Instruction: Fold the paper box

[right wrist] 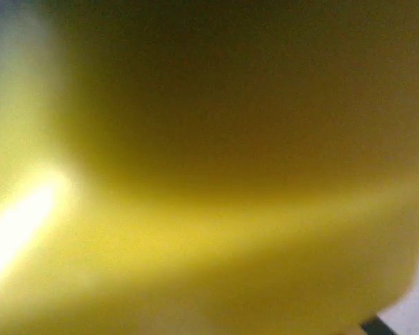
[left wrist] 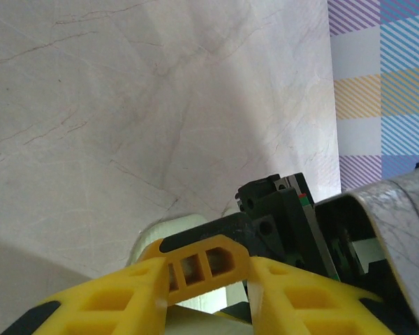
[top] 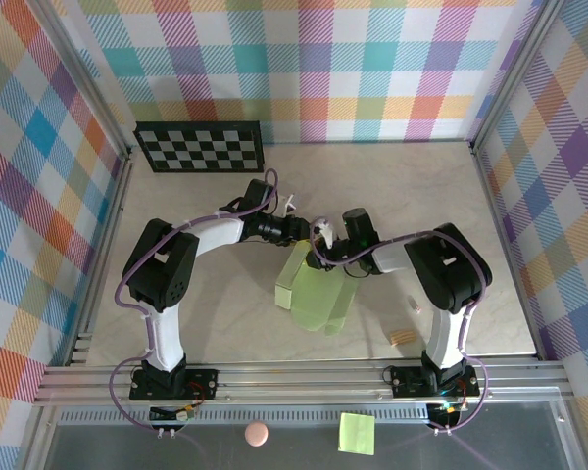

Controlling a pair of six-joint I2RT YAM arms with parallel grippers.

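The paper box (top: 318,294) lies partly folded in the middle of the table (top: 206,323): a lighter flap on its left side sits at an angle to the broader lime-green panel. What it may hold inside cannot be made out.

Both tools meet at the far edge of the paper box. The left tool (top: 309,233) reaches in from the box's far-left corner. In the left wrist view its 2 yellow fingers (left wrist: 300,296) stand close together at the tool (left wrist: 208,273), with pale card (left wrist: 164,232) showing between and just past them, so it has the box edge pinched. A black block of the right arm (left wrist: 269,209) sits just beside that edge.

The right tool (top: 345,257) comes down on the far edge of the box from the right, touching or nearly touching the card. Its wrist camera looks onto a blurred glossy yellow plastic surface (right wrist: 209,209) pressed close, and whether its fingers are apart or closed I cannot tell.

Right of the box, near the right arm, lies a small tan piece (top: 403,336). Well behind the box to the left stands a checkerboard (top: 199,147). Nearer than the box, past the rail, sit a bright green sticky note (top: 357,432) and a pink round thing (top: 257,434).
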